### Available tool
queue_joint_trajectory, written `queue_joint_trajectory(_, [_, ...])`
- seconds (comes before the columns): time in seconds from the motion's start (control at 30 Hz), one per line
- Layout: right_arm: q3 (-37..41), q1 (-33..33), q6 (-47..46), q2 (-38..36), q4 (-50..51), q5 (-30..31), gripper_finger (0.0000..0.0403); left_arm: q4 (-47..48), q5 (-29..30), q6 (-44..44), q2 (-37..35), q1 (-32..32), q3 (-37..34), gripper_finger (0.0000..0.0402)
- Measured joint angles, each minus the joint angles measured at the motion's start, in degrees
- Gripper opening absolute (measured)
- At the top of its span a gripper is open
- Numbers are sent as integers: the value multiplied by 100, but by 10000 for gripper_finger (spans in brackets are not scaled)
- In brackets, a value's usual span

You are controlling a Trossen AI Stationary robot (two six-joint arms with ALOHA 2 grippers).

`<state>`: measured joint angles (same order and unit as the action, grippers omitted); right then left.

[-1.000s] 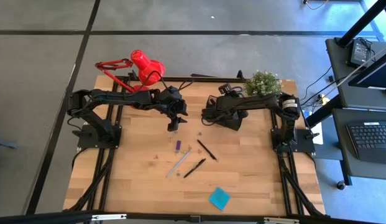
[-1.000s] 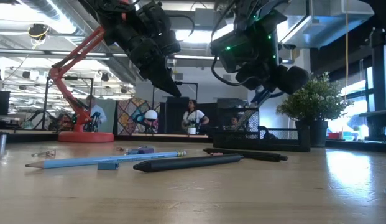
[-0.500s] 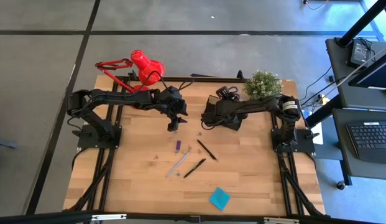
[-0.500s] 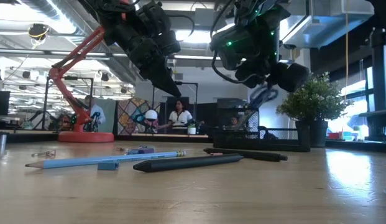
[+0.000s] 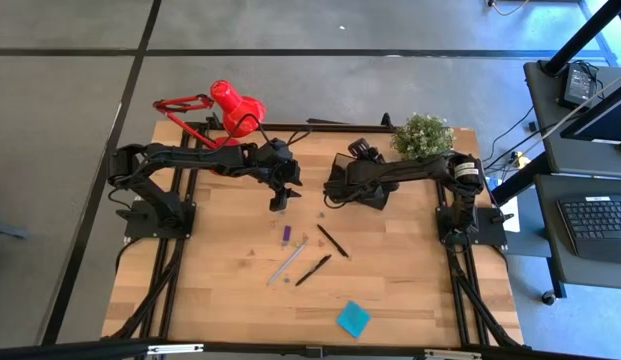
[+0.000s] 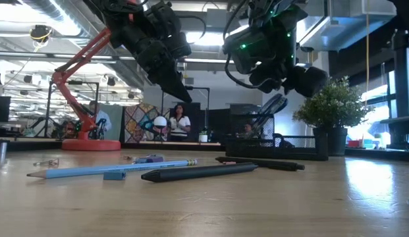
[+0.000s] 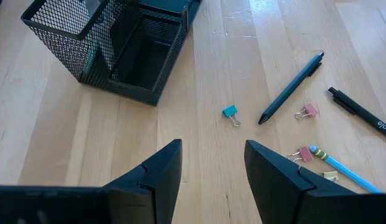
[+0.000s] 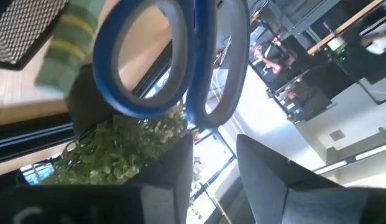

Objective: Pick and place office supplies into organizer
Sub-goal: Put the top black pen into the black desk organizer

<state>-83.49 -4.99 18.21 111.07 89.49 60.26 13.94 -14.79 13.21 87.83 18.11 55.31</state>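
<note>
The right gripper (image 8: 211, 168) hangs above the organizer (image 5: 362, 190) at the back of the table, its fingers (image 8: 280, 174) parted with a clear gap between them. Just beyond the fingertips, the blue-handled scissors (image 8: 174, 56) stand handles-up, free of both fingers, and in the low view the scissors lean out of the organizer's top, beside the potted plant (image 6: 330, 108). Over to the left gripper (image 7: 212, 168): its fingers spread wide and empty, hovering over bare wood. Ahead of those fingers lie a teal clip (image 7: 230, 114), a black pen (image 7: 291, 87), pink clips (image 7: 307, 111) and a blue pencil (image 7: 342, 169), with the mesh organizer farther off.
</note>
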Motion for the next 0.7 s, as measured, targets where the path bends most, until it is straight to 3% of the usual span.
queue_joint_trajectory(0.13, [-303,76,-469,-30,42,-58,126,1,0,-2,0,0,0,168])
queue_joint_trajectory(0.27, [-823,284,-879,-236,49,-690,126,2,0,-2,0,0,0,168])
queue_joint_trajectory(0.47, [-1561,582,-2083,-633,35,-2388,126,2,0,-2,0,-1,0,168])
queue_joint_trajectory(0.6, [-1658,786,-3035,-831,-126,-3674,126,4,0,-2,0,0,0,168])
queue_joint_trajectory(0.7, [-1571,995,-3509,-883,-284,-4186,127,4,0,-2,0,0,0,168])
